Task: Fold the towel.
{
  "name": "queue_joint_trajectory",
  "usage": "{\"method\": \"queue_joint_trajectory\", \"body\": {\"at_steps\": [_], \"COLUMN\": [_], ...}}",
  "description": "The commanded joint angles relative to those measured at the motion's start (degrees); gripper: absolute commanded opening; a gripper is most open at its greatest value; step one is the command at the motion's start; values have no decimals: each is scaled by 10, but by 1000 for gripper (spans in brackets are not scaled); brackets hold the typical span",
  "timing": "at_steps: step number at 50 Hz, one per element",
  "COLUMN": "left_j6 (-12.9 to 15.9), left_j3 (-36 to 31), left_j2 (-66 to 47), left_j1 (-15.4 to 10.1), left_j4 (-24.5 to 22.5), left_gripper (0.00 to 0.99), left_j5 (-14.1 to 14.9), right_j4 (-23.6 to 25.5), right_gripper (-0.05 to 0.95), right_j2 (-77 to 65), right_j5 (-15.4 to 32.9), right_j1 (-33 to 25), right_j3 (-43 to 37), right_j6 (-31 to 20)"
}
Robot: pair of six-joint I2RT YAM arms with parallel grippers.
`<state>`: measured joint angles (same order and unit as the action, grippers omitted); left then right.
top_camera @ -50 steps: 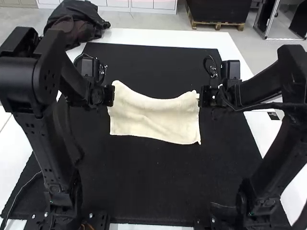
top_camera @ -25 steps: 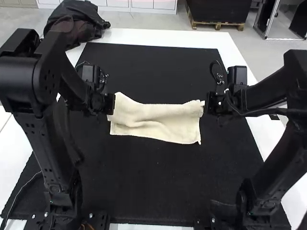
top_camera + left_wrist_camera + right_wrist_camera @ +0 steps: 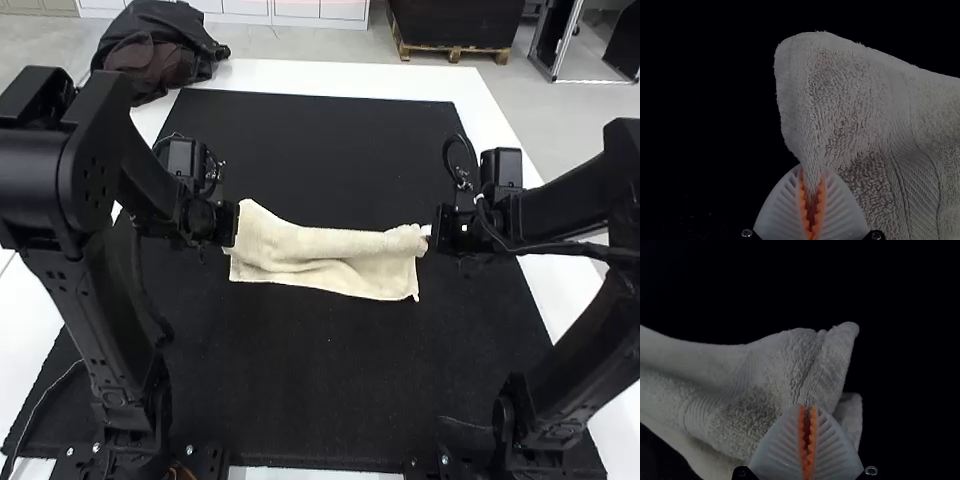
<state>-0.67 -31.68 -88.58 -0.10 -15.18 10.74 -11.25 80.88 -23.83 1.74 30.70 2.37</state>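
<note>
Pinching towel near opposite ends with left gripper and right gripper | resting by near edge on mat | judged mid-fold: doubled partly, far side toward near, with creases | yet to lay flat, release, straighten

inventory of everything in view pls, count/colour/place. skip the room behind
towel: 1, cream, mid-mat between the grippers, partly folded over itself
mat: 1, black, on the table
table: 1, white, under the mat
soft bundle: 1, dark, at the table's far left corner
arms: 2, black, left arm and right arm, either side of the towel
grippers: 2, white ribbed fingers with orange pads, left gripper and right gripper, each shut on the towel
</note>
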Motion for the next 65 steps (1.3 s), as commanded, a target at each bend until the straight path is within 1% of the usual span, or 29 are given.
{"method": "queue_joint_trajectory", "body": {"at_steps": [1,12,20,27,34,43,44,45,46,48,49,51,53,54,55,58,59,61,63,65], "left_j6": [8,9,12,15,16,10,10,10,10,9,9,10,10,10,10,10,10,10,12,9], "left_j3": [7,23,35,49,63,80,80,81,81,81,81,81,81,81,81,81,81,81,82,83], "left_j2": [17,23,23,23,23,23,23,23,22,21,21,20,20,20,19,19,19,19,19,19], "left_j1": [4,4,3,3,-7,-21,-23,-24,-25,-26,-26,-26,-26,-26,-26,-26,-26,-26,-26,-26], "left_j4": [2,4,5,2,-10,-41,-42,-42,-42,-42,-42,-42,-41,-41,-41,-41,-41,-40,-41,-42], "left_gripper": [26,26,26,26,26,28,30,31,38,113,156,238,287,320,372,613,718,874,970,974], "left_j5": [-5,-5,-5,-4,-5,-8,-8,-9,-9,-9,-9,-9,-9,-9,-9,-10,-12,-15,-20,-24], "right_j4": [5,22,22,22,22,6,3,1,-4,-9,-10,-16,-26,-29,-33,-43,-48,-50,-52,-52], "right_gripper": [-28,-28,-28,-28,-28,-18,0,43,111,277,331,400,502,570,613,697,736,826,861,885], "right_j2": [-27,-49,-60,-58,-45,-17,-14,-11,-8,-2,-1,2,5,6,8,11,12,15,15,14], "right_j5": [-2,-4,-4,-3,-2,3,5,6,7,12,17,21,26,30,34,35,37,39,39,40], "right_j1": [-12,-12,-12,-11,-12,-12,-12,-12,-12,-12,-12,-12,-12,-12,-12,-12,-12,-12,-13,-12], "right_j3": [-7,-32,-57,-57,-66,-71,-71,-72,-73,-75,-75,-76,-78,-79,-80,-85,-85,-85,-85,-84], "right_j6": [0,0,-1,-1,-11,-21,-22,-21,-22,-22,-22,-25,-25,-25,-26,-27,-27,-27,-27,-30]}}
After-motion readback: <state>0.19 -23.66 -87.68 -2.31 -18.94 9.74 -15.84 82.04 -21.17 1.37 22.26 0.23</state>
